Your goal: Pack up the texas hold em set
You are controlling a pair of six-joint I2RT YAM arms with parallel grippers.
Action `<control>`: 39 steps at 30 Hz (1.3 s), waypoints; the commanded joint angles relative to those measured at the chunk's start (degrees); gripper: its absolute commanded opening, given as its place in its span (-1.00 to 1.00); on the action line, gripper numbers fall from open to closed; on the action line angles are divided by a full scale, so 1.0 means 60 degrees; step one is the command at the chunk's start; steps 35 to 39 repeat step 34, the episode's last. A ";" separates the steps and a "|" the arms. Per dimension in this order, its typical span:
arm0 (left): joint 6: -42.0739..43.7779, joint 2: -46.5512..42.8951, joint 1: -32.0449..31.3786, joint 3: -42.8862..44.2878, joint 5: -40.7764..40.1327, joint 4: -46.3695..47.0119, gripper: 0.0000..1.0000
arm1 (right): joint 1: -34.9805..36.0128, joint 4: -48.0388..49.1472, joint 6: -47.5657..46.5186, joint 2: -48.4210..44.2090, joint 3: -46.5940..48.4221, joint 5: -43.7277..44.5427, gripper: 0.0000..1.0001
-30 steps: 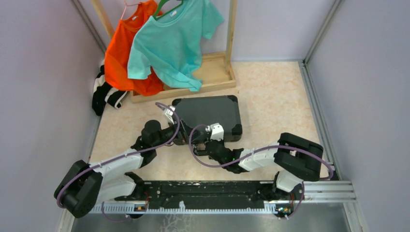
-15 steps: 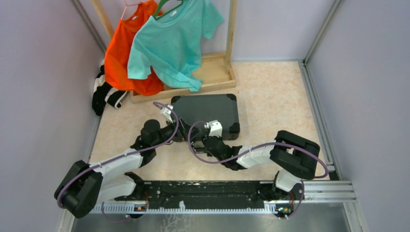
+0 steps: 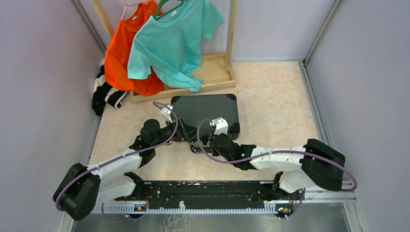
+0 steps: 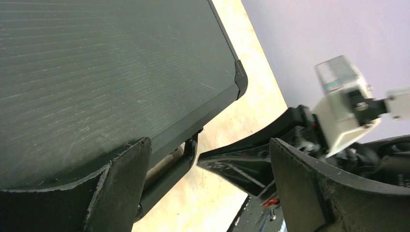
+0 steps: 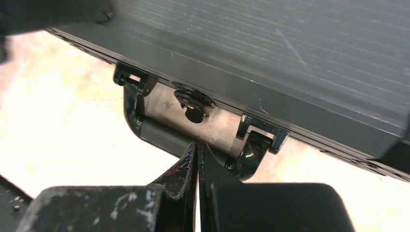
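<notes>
Case, lid down: my right gripper pinched shut, tips at its front latch; my left gripper spread open at its near-left edge.

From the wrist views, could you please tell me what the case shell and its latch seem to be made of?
Case shell: dark, matte, finely ribbed panel with light scratches, likely aluminium or hard plastic. Latch: glossy black, probably plastic.
</notes>
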 commanded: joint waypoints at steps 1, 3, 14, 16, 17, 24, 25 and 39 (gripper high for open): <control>0.0017 0.0050 -0.0028 -0.0408 -0.0030 -0.2943 0.99 | 0.0101 -0.0077 -0.0088 -0.1469 -0.0293 0.0395 -0.93; 0.0122 -0.0113 -0.0028 -0.0257 -0.0079 -0.3109 0.99 | 0.0092 -0.0043 -0.0052 -0.2274 -0.0626 0.0597 -0.82; 0.1128 -0.1894 -0.0087 0.1392 -0.1209 -0.5374 0.99 | -0.0112 -0.2184 -0.0200 -0.5685 -0.1464 0.2234 0.46; 0.1206 -0.2114 -0.0101 0.1655 -0.1445 -0.5872 0.99 | -0.0177 -0.2284 -0.0142 -0.6122 -0.1684 0.2272 0.49; 0.1219 -0.2210 -0.0109 0.1742 -0.1522 -0.6044 0.99 | -0.0213 -0.2340 -0.0126 -0.6316 -0.1778 0.2291 0.50; 0.1147 -0.3012 -0.0105 0.1866 -0.1840 -0.6621 0.99 | -0.0277 -0.2769 0.0042 -0.7017 -0.2159 0.2460 0.52; 0.1103 -0.3077 -0.0102 0.1880 -0.1828 -0.6685 0.99 | -0.0275 -0.2787 0.0056 -0.7087 -0.2205 0.2457 0.52; 0.0986 -0.3575 -0.0102 0.1587 -0.2097 -0.6756 0.99 | -0.0277 -0.2714 -0.0212 -0.7280 -0.2379 0.2399 0.53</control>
